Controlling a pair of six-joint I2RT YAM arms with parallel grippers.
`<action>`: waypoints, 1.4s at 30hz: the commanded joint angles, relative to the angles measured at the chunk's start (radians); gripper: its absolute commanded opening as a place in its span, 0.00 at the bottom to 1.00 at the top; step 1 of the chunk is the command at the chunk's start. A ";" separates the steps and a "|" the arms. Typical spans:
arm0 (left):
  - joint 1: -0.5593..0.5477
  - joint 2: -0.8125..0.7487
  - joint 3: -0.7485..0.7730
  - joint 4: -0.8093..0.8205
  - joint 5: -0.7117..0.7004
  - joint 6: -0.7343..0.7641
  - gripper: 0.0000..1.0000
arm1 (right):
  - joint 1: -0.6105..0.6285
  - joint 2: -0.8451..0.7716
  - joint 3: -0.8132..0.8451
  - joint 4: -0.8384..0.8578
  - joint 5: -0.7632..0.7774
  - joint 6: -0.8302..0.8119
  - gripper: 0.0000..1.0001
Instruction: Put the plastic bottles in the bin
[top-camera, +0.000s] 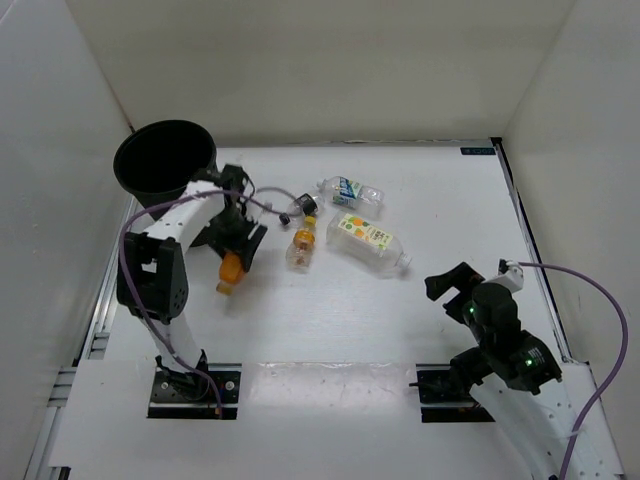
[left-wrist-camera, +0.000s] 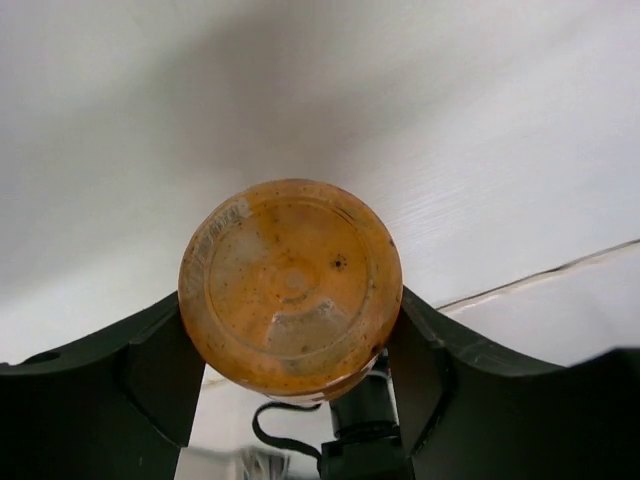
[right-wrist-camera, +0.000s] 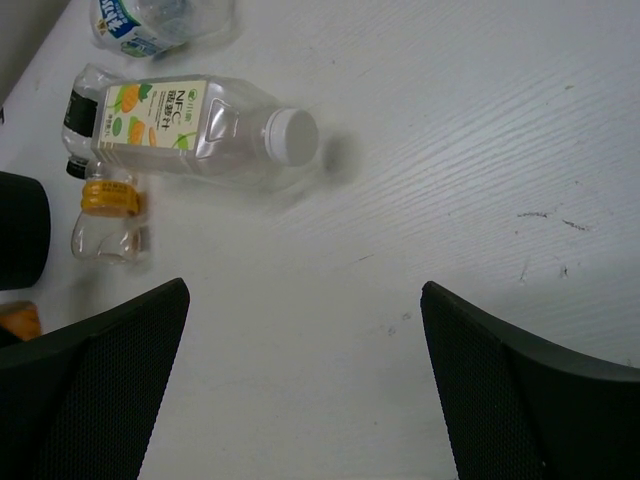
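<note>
Orange and speckled, the round base of a small orange bottle (left-wrist-camera: 290, 285) fills the gap of the left claw (top-camera: 234, 250). Its two dark fingers (left-wrist-camera: 150, 375) touch the bottle on either side, so the claw is grasping it. The bottle hangs cap-down below the wrist; whether it has cleared the white surface (top-camera: 330, 330) I cannot tell.

Just to the right of that claw lie the other bottles. Nearest is a clear orange-capped bottle (top-camera: 300, 246), with a black-capped bottle (top-camera: 303, 206) a little ahead of it. Further right lies the larger white-capped bottle (top-camera: 368, 240) with its green-and-orange label, and ahead of that the blue-labelled bottle (top-camera: 350, 190). All four lie on their sides.

Ahead and to the left of the left claw stands the black bin (top-camera: 128, 183), near it but apart, its mouth open upward.

The right claw (right-wrist-camera: 305, 300) is released, its fingers spread wide over bare surface with nothing between them. The white-capped bottle lies ahead and to its left.

The step in hand looks like the carry of the first bottle, since it is gripped but not yet over the bin. The next move calls for a lift high enough to clear the rim, a short swing forward and left, and a release above the mouth. Four bottles would then remain.
</note>
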 joint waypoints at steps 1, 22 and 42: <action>0.004 -0.044 0.331 -0.192 0.188 0.022 0.10 | 0.000 0.066 0.052 0.084 -0.005 -0.042 1.00; 0.320 -0.169 0.558 0.682 -0.196 0.078 0.10 | 0.009 0.356 0.101 0.289 -0.123 -0.130 1.00; 0.378 -0.163 0.389 0.653 -0.123 0.007 1.00 | 0.129 1.305 0.871 -0.031 -0.178 -0.987 1.00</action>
